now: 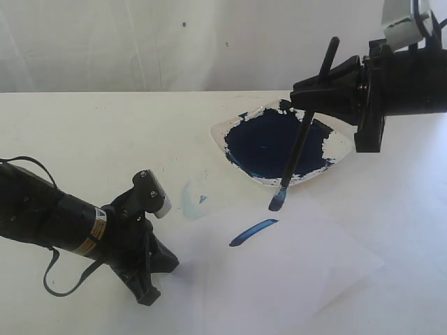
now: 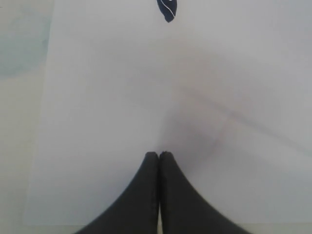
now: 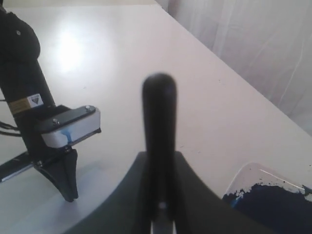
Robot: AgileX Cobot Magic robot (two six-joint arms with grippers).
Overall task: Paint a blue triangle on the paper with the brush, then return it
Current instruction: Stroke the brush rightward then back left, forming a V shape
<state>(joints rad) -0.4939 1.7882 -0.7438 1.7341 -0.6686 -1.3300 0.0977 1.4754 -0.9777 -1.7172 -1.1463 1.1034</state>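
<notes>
Blue paint is showing as one stroke on the paper, and at the paper's far edge we are holding the tilted brush clamped in our right gripper. Over the paper, our left gripper is keeping its jaws pressed together, empty. Beyond the paper, our right gripper is pinching the brush's black handle.
</notes>
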